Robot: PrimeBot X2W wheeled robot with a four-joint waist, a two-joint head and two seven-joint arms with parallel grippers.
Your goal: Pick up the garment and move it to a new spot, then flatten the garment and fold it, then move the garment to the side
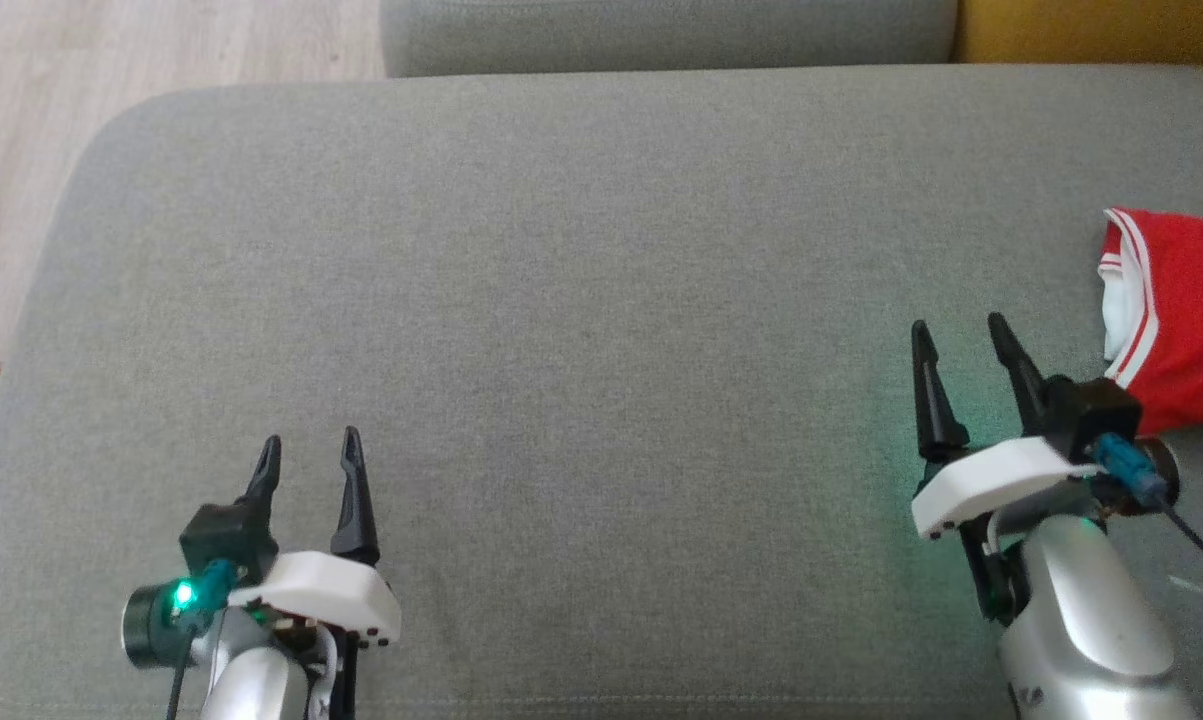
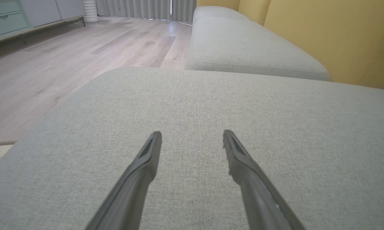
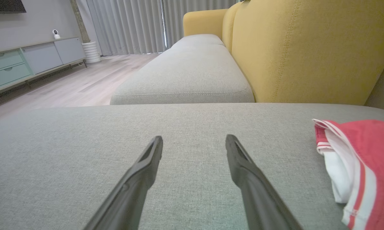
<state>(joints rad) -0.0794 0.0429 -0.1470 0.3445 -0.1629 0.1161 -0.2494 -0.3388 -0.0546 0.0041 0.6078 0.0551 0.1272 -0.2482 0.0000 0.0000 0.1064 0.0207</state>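
Grey cushion (image 1: 561, 300) bears a red garment (image 1: 1186, 320), far right.

Grey seat cushion (image 1: 561, 300) is open room across left & mid, w/ red garment (image 1: 1186, 310) bunched at far right just beside right gripper (image 1: 959, 322) & yellow backrest (image 3: 306, 48) rising beyond it.

Grey sofa cushion (image 1: 581, 330) with one garment (image 1: 1189, 310) on it.
Garment red with white trim, lying rumpled at the far right of the cushion, partly cut off by the head view's border.
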